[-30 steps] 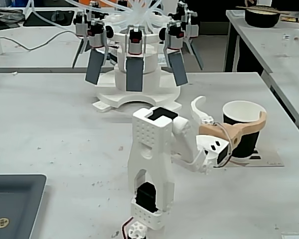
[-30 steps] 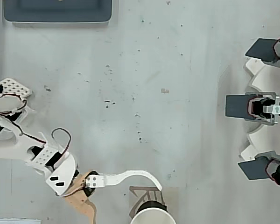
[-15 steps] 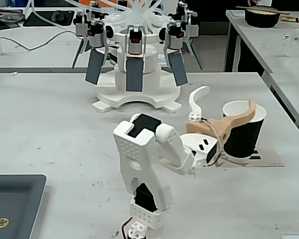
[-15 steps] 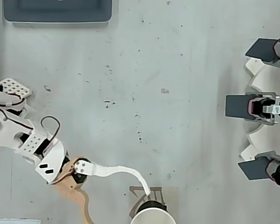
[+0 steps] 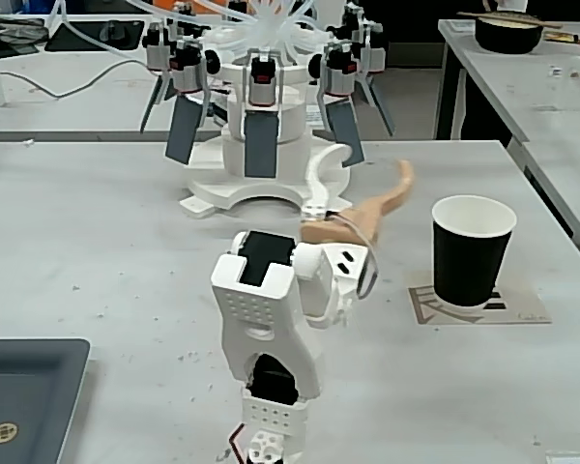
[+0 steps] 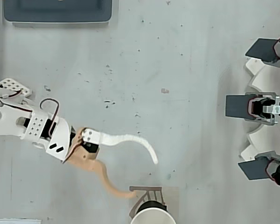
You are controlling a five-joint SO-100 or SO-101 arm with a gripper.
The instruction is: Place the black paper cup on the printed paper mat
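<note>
The cup (image 5: 473, 250) has been released and is left upright on the mat (image 5: 479, 305) at the table's right in the fixed view, the empty gripper (image 5: 373, 167) having been swung left with fingers spread, so placement appears complete.

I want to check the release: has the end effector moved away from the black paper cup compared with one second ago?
Yes. In the fixed view the end effector is open and has swung left, off the black paper cup, which stands on the printed paper mat.
</note>
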